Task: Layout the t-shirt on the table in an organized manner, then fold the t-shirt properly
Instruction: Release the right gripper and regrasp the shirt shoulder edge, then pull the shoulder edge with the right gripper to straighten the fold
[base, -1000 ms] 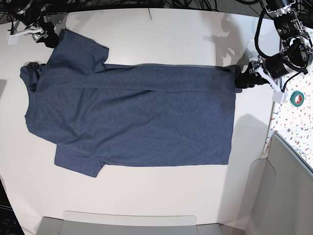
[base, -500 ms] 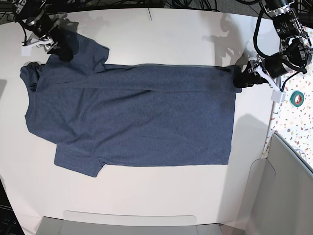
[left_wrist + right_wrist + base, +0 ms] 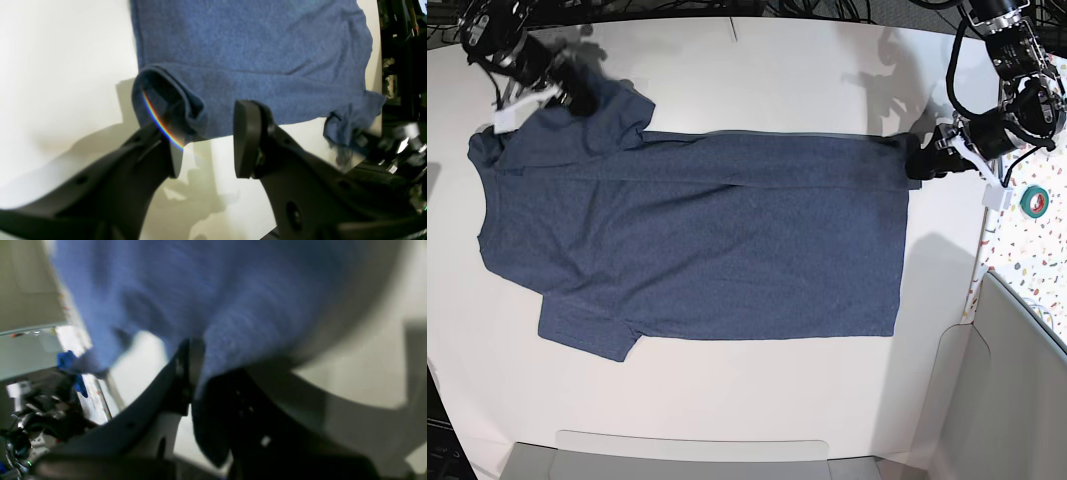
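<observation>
The dark blue t-shirt (image 3: 707,240) lies spread on the white table (image 3: 727,400), collar to the left, with its far strip folded over. My right gripper (image 3: 577,100) sits at the far-left sleeve, and in the right wrist view it (image 3: 195,350) is shut with a pinch of the t-shirt (image 3: 217,290) between its fingers. At the far-right hem corner my left gripper (image 3: 919,162) is held well above the table. In the left wrist view it (image 3: 206,133) stands open, and the folded hem of the t-shirt (image 3: 250,50) shows between its fingers.
A green tape roll (image 3: 1033,201) lies beyond the table's right edge on a speckled surface (image 3: 1027,270). A grey panel (image 3: 1017,390) stands at the lower right and a grey tray (image 3: 697,455) at the near edge. Cables run along the far edge.
My right gripper has moved right from the table's far-left corner onto the sleeve and shut on it, lifting the sleeve's edge slightly. The left arm has not moved.
</observation>
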Robot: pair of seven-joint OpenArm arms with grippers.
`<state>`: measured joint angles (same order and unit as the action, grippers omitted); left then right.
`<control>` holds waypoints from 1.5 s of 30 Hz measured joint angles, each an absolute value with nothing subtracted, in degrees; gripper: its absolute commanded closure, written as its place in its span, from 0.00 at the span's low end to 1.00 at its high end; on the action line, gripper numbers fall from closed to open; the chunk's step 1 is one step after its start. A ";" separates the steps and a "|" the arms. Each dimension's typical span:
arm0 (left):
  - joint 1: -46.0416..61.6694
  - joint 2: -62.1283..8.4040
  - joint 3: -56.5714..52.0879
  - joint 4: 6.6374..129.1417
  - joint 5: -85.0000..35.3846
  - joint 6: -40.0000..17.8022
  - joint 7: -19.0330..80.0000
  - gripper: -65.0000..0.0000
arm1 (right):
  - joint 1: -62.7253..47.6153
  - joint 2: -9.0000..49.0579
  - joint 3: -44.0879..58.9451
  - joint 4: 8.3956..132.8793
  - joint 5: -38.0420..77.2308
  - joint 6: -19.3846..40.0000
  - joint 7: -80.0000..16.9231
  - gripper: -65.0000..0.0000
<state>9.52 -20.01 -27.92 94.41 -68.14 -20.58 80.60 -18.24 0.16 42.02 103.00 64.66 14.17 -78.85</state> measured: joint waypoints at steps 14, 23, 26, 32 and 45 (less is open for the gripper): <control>9.67 -19.86 -27.92 94.41 -68.12 -20.58 80.60 0.64 | 1.67 -0.91 40.49 94.11 55.66 14.22 -78.63 1.00; 9.67 -19.86 -27.92 94.41 -68.07 -20.60 80.60 0.64 | 8.95 -1.19 34.09 82.94 54.98 14.00 -78.52 1.00; 9.67 -19.53 -27.92 94.41 -68.10 -20.58 80.58 0.64 | 9.26 -1.10 34.11 82.74 54.96 14.00 -78.41 0.98; 9.78 -19.29 -25.71 94.41 -68.10 -20.60 80.58 0.64 | 9.04 0.12 34.09 82.78 55.16 14.04 -76.69 0.47; 9.93 -19.22 -21.67 94.41 -68.14 -20.60 80.58 0.64 | -0.27 8.60 35.05 88.64 69.45 14.17 -76.40 0.04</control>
<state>9.93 -19.22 -21.67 94.41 -68.14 -20.60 80.58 -0.27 8.60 35.05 88.64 69.45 14.17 -76.40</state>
